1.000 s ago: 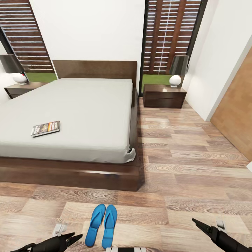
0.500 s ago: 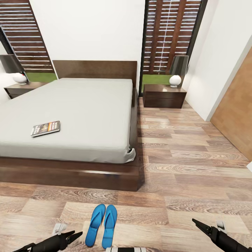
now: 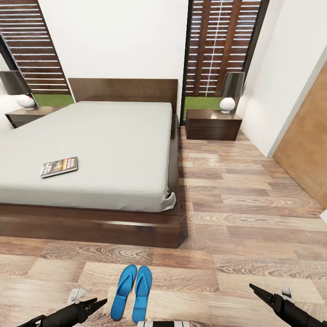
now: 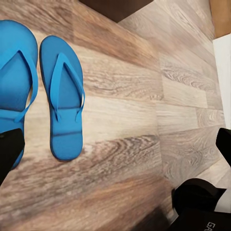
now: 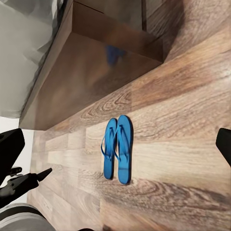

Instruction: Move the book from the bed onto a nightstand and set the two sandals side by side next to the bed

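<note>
The two bright blue sandals (image 3: 131, 292) lie side by side on the wood floor, in front of the foot of the bed (image 3: 95, 150). In the left wrist view they are close up (image 4: 62, 96), and in the right wrist view they are farther off (image 5: 118, 149). The book (image 3: 59, 166) lies flat on the grey mattress near its left front. My left gripper (image 3: 101, 304) hovers open just left of the sandals, its fingertips (image 4: 9, 156) wide apart. On the right, my right gripper (image 3: 255, 289) is open over bare floor, well clear of the sandals.
One nightstand (image 3: 213, 123) with a lamp stands right of the headboard, another (image 3: 27, 116) at the far left. The bed's dark wooden frame (image 3: 91, 225) runs across in front of me. A wooden door (image 3: 309, 154) is on the right wall. Open floor stretches along the bed's right side.
My left gripper has crept up very slightly beside the sandals. The sandals, the book and the right gripper have not moved.
</note>
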